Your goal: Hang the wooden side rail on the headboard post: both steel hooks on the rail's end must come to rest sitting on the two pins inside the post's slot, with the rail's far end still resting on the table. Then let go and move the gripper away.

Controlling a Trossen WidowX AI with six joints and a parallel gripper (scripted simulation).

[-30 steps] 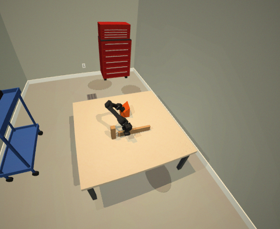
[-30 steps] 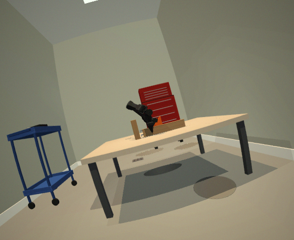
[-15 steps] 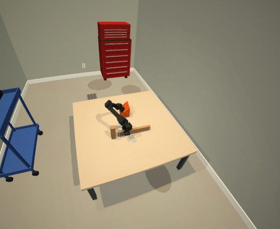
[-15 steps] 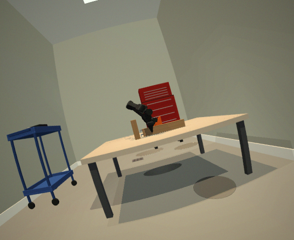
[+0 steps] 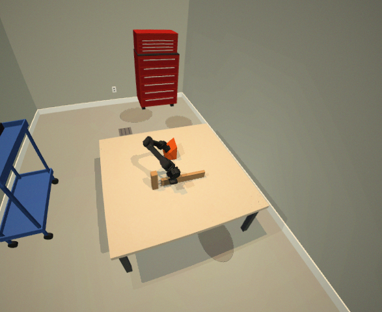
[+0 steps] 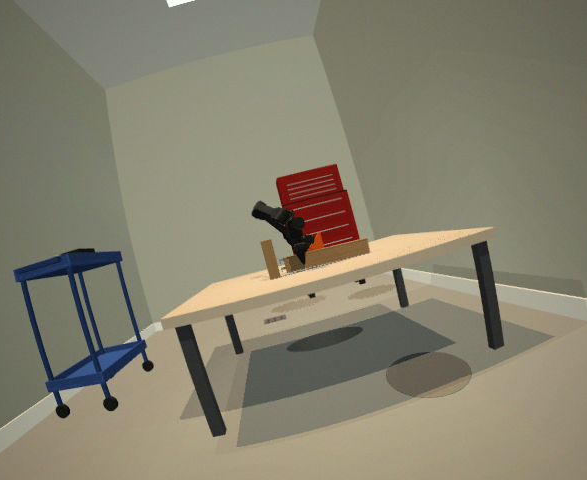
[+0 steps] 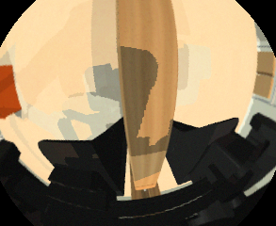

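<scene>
The wooden side rail (image 5: 192, 175) (image 6: 337, 251) (image 7: 144, 56) lies across the middle of the table. Its far end rests on the table top. Its near end is a short way from the headboard post (image 5: 154, 180) (image 6: 270, 259), a short upright wooden block. The brown things at the right edge of the wrist view (image 7: 264, 75) are not the post. My gripper (image 5: 172, 179) (image 6: 299, 254) (image 7: 139, 119) is shut on the rail close to its post-side end. The steel hooks and the pins in the post's slot are too small to make out.
The arm's orange base (image 5: 170, 149) (image 6: 315, 241) stands behind the rail on the table (image 5: 150, 221) (image 6: 427, 242). A red tool chest (image 5: 155, 68) (image 6: 318, 204) stands by the back wall. A blue cart (image 5: 6, 181) (image 6: 76, 320) stands to the left on the floor.
</scene>
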